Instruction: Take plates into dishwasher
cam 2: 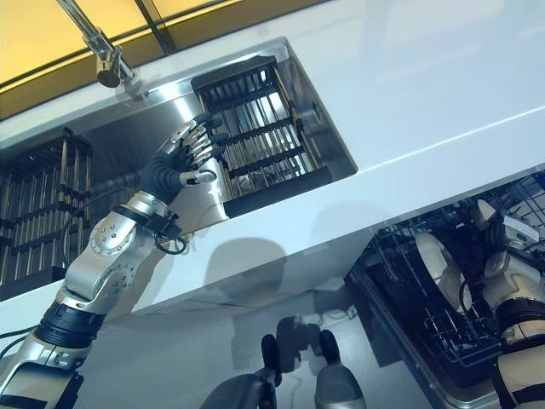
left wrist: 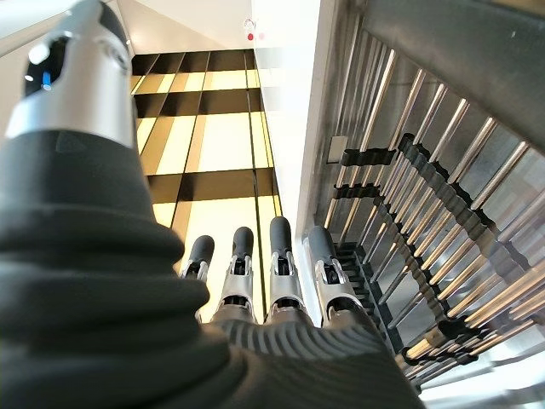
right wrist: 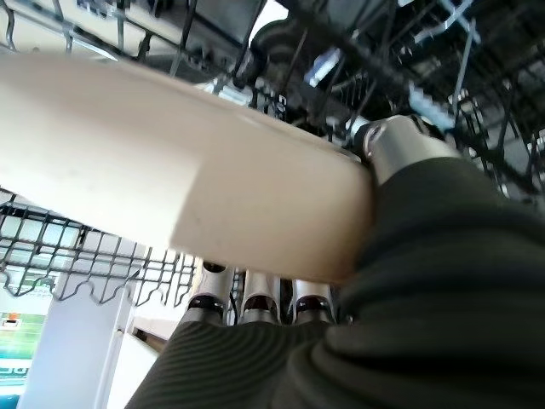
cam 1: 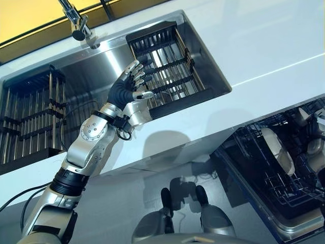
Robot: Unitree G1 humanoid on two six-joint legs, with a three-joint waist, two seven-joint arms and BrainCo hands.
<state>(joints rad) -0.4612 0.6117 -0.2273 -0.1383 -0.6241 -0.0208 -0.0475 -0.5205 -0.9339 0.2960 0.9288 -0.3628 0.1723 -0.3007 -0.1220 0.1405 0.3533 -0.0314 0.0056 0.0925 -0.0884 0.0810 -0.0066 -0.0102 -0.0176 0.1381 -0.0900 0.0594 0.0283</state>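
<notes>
A cream plate (cam 1: 277, 150) stands on edge in the black lower rack (cam 1: 284, 195) of the open dishwasher at the lower right. My right hand (cam 2: 504, 260) reaches into that rack beside it. In the right wrist view a second plate (right wrist: 170, 179) lies between the thumb (right wrist: 400, 145) and the fingers (right wrist: 251, 298), which hold its rim. My left hand (cam 1: 127, 85) is raised over the steel sink (cam 1: 96, 66), fingers straight and spread, holding nothing, just in front of a black dish rack (cam 1: 167, 63) that holds no plates. The left wrist view shows those fingers (left wrist: 281, 256) beside the rack's bars (left wrist: 426, 213).
A second black rack (cam 1: 30, 117) stands at the sink's left end. The chrome faucet (cam 1: 76, 23) rises behind the sink. The white countertop (cam 1: 264, 46) runs to the right, above the dishwasher.
</notes>
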